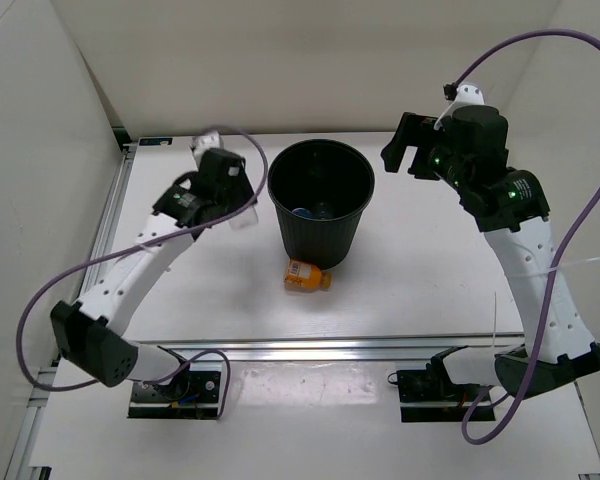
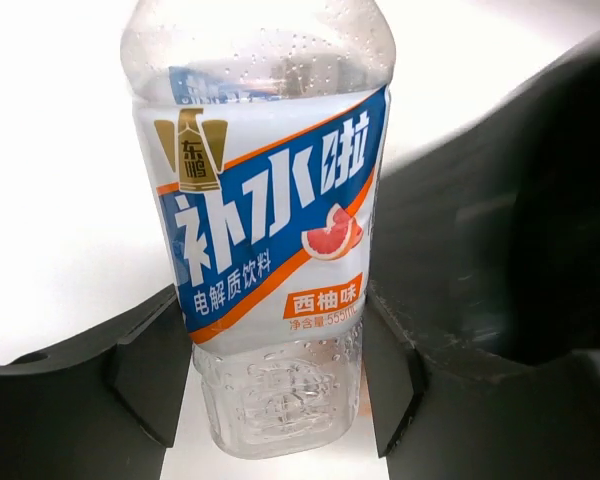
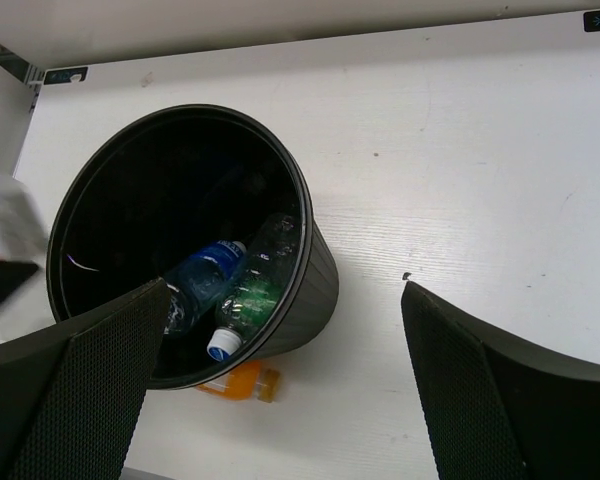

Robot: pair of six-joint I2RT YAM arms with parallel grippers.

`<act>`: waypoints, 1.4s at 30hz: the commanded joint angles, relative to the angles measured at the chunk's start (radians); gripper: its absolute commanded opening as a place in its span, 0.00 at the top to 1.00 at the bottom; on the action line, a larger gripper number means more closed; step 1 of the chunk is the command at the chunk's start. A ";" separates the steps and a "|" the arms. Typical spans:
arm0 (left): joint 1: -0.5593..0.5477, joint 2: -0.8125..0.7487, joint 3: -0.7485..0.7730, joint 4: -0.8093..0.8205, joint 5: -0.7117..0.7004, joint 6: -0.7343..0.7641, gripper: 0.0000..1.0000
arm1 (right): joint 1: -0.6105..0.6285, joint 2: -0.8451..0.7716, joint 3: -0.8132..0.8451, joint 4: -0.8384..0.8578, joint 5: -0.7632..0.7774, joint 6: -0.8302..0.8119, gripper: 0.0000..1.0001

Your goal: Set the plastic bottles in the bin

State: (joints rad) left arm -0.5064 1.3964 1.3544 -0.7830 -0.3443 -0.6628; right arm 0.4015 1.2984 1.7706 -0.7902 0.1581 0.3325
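Overhead cam first. L gripper (image 1: 238,207) is clamped on a clear bottle (image 1: 245,217), raised just left of the bin (image 1: 315,243) and near rim height. My read: it's staged there so a short swing right puts it over the mouth for a drop. R gripper (image 1: 405,152) hangs to the bin's right, jaws spread, holding nothing; prob. parked clear so the two arms don't meet over the opening. Orange bottle (image 1: 307,276) lies on its side against the near foot of the bin, not yet binned.

L wrist cam: both pads (image 2: 152,368) press the bottle's bare lower body, under the blue-and-orange label. Grip looks square, bottle roughly in line w/ the fingers, so I'd expect it to fall clean once released. Dark bin wall fills the right of this view, i.e. v. close by.

R wrist cam: looks down into the bin. A blue-wrapped bottle (image 3: 205,272) and a green-labelled clear one (image 3: 280,235) lie heaped at the bottom, so by my count two in, one in hand, one on the table. R fingers (image 3: 90,395) stand wide apart, nothing between.

Surface: white table (image 1: 430,280), matte, bare around the bin. Metal rail (image 1: 360,350) runs along the near side by the arm bases. White panels wall the cell behind and on both sides of the bin.
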 commanded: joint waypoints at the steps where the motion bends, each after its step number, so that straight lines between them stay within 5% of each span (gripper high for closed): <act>1: -0.058 -0.082 0.211 -0.033 -0.221 0.072 0.61 | 0.000 0.005 0.001 0.022 0.011 0.011 0.00; 6: -0.122 0.091 0.616 -0.033 -0.112 0.212 0.60 | 0.000 0.035 0.010 0.022 -0.025 0.048 0.00; 13: -0.234 0.262 0.698 -0.033 0.080 0.241 0.57 | -0.009 0.047 0.030 0.002 -0.008 0.059 0.00; 18: -0.258 0.219 0.589 -0.042 -0.017 0.241 0.00 | -0.069 0.009 -0.003 -0.030 -0.045 0.092 0.00; 23: -0.227 0.112 0.591 -0.052 -0.151 0.229 0.00 | -0.160 -0.074 -0.088 -0.079 -0.093 0.242 0.00; 27: -0.175 -0.028 0.485 -0.052 -0.352 0.149 0.00 | -0.324 -0.186 -0.339 -0.069 -0.318 0.488 0.00; 32: -0.149 -0.164 0.319 -0.085 -0.352 0.115 0.00 | -0.472 -0.316 -0.882 0.113 -0.721 0.910 0.00; 36: -0.129 -0.234 0.226 -0.163 -0.342 0.005 0.00 | -0.481 -0.387 -1.173 0.332 -0.833 1.167 0.00; 42: -0.129 -0.307 0.118 -0.232 -0.302 -0.083 0.00 | -0.414 -0.380 -1.349 0.497 -0.851 1.415 0.01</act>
State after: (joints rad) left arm -0.6384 1.1236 1.5047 -0.9447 -0.6628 -0.6746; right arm -0.0486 0.9218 0.4366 -0.4786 -0.6052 1.5448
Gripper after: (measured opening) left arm 0.998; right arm 0.991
